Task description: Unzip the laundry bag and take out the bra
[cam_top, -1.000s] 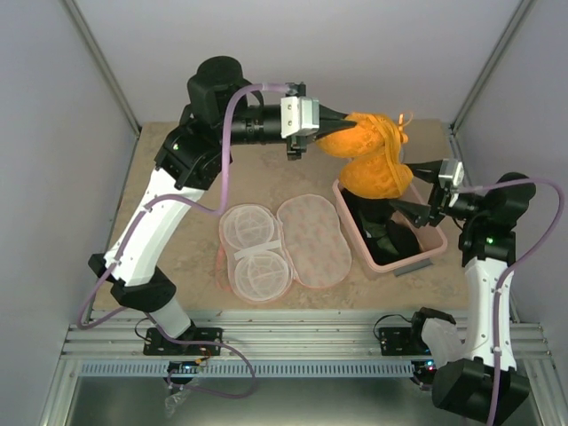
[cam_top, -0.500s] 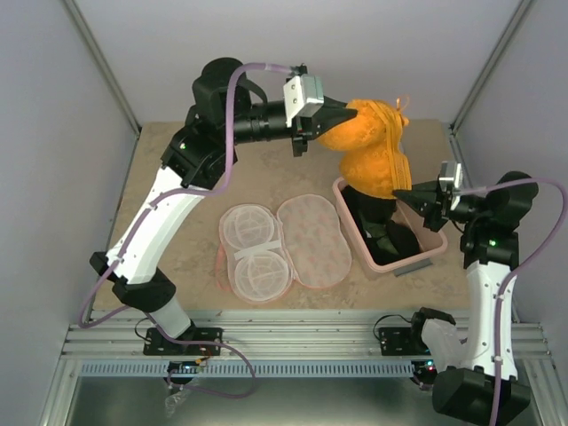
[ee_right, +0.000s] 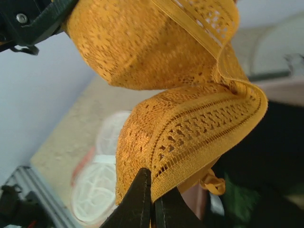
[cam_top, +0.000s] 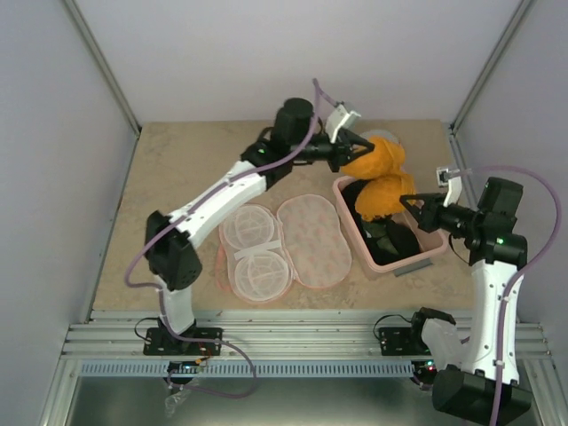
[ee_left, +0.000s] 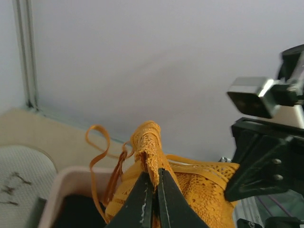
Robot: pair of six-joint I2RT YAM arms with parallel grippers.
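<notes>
The orange-yellow lace bra with two padded dome cups [cam_top: 382, 177] is out of the bag and suspended between both arms, above the far end of the pink rectangular plastic bin [cam_top: 417, 258].

- Left pincer [ee_left: 153, 192]: fingers together, clamped on a bunched fold at the top of the bra.
- Right pincer [ee_right: 151, 192]: fingers together, clamped on the lace edge of the lower cup.

The lower cup hangs well above the dark garment [cam_top: 391, 241] lying in the bin; the two do not touch.

The flat peanut-shaped laundry bag, cream-pink with orange-red print [cam_top: 286, 244], lies unzipped and spread open on the beige tabletop [cam_top: 177, 169], just left of the bin. Its white mesh half faces up.
</notes>
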